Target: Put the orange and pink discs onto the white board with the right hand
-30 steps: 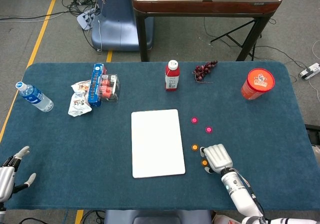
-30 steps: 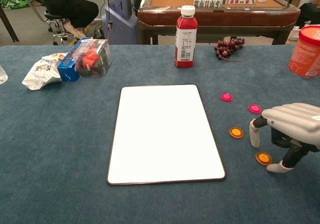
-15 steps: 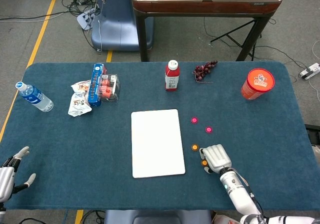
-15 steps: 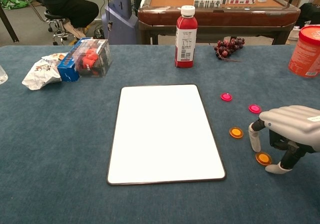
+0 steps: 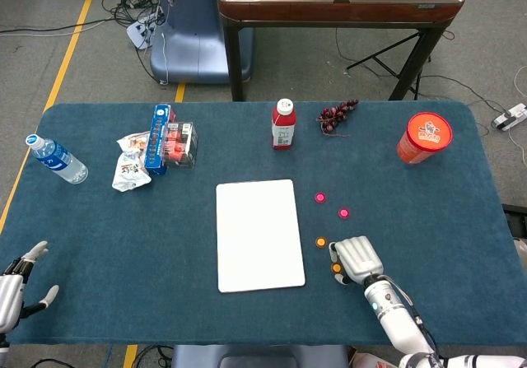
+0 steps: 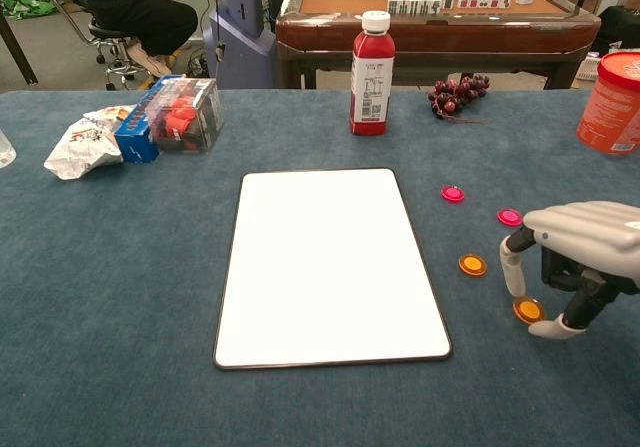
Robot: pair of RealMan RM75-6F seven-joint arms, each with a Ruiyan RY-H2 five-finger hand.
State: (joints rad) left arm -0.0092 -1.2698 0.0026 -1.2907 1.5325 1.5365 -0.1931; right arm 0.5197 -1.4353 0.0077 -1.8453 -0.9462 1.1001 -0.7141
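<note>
The white board (image 5: 259, 235) (image 6: 330, 262) lies flat at mid table. Right of it are two pink discs (image 6: 453, 193) (image 6: 510, 217) and one orange disc (image 6: 472, 264) on the cloth. My right hand (image 5: 358, 258) (image 6: 580, 252) arches over a second orange disc (image 6: 528, 310) (image 5: 336, 267). This disc sits tilted between the thumb and a finger, pinched just off the cloth. My left hand (image 5: 16, 287) hovers at the near left corner of the table with its fingers spread, holding nothing.
A red drink bottle (image 6: 371, 72) and a bunch of grapes (image 6: 456, 93) stand behind the board. A red tub (image 6: 612, 102) is at the far right. Snack packs (image 6: 150, 122) and a water bottle (image 5: 56, 159) lie at the left.
My right hand has closed in on the nearer orange disc and risen slightly; the disc has tipped and come up a little with it. The left hand has not moved.
</note>
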